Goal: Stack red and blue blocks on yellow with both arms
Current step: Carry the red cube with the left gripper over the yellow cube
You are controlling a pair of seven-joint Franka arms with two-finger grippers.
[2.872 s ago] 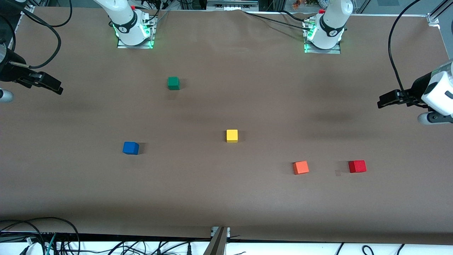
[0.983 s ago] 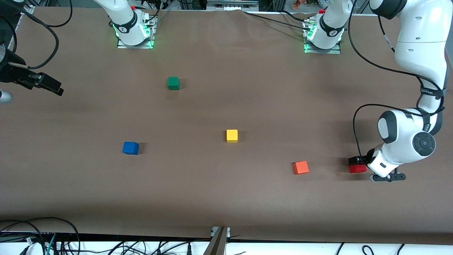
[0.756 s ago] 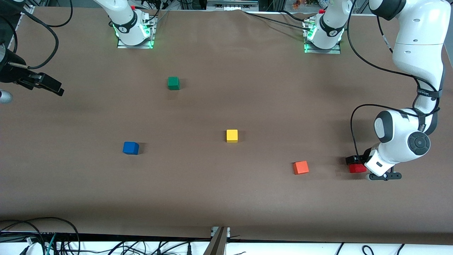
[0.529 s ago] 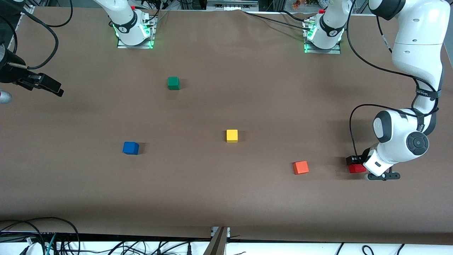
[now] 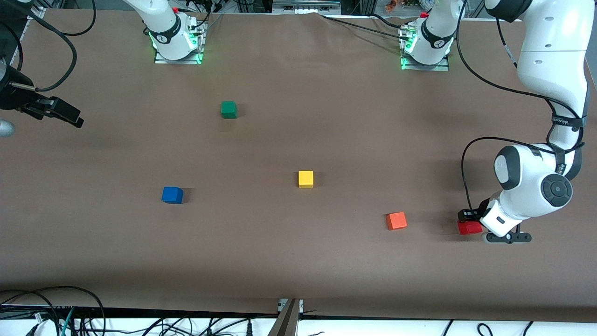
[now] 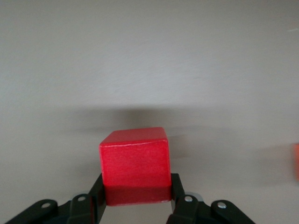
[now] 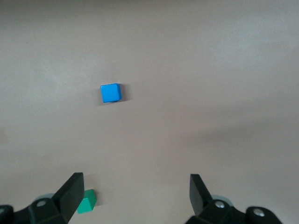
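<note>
Four of our cubes wait on the counter [image 5: 298, 261], and one is already between our fingers: the left gripper [image 5: 470, 223] is clamped on the red block [image 5: 469, 227] at the left arm's end of the counter, its two black fingers pressed to opposite side faces in the left wrist view [image 6: 135, 165]. We judge it lifted clear or just leaving the surface, since a soft shadow lies apart from it there.

The relation that matters to us now is where the yellow cube [image 5: 306, 179] lies from that red block: toward the right arm's end of the counter and somewhat farther from the front camera, near the middle, standing alone with its top bare. The orange cube [image 5: 396, 220] sits between the two, a little nearer the front camera than the straight line across, so we reckon the carry should stay high enough to pass over it.

The blue block [image 5: 172, 195] rests well apart from yellow, toward the right arm's end; the right wrist view shows it too [image 7: 111, 92]. Our right gripper [image 5: 55, 110] waits with fingers spread wide, over the counter's edge at its own end, and is the nearer one to blue. The green cube [image 5: 228, 109] is out of the way.
</note>
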